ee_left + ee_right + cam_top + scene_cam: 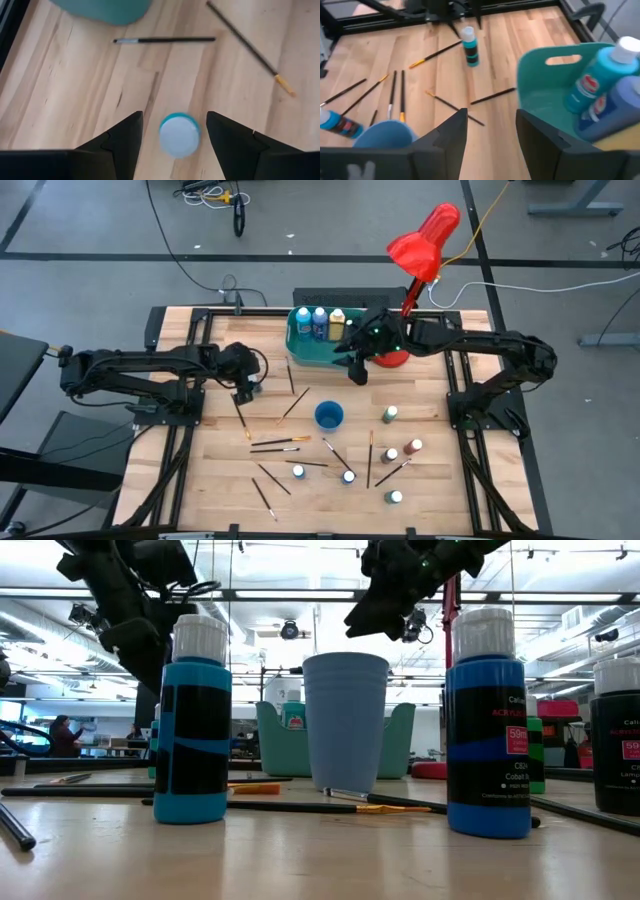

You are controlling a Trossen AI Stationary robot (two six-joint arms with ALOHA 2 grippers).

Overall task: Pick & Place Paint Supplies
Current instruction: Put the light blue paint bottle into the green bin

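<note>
My left gripper points down, open, over a small teal paint bottle with a white cap that stands on its base on the table. Its fingers stand on either side of the cap, apart from it. My right gripper hangs open and empty above the table beside the teal tub, which holds several bottles. More bottles and thin paintbrushes lie scattered on the near half of the table.
A blue cup stands near the table's middle. The red desk lamp rises at the far right, with its base beside the tub. Metal frame rails run along both sides.
</note>
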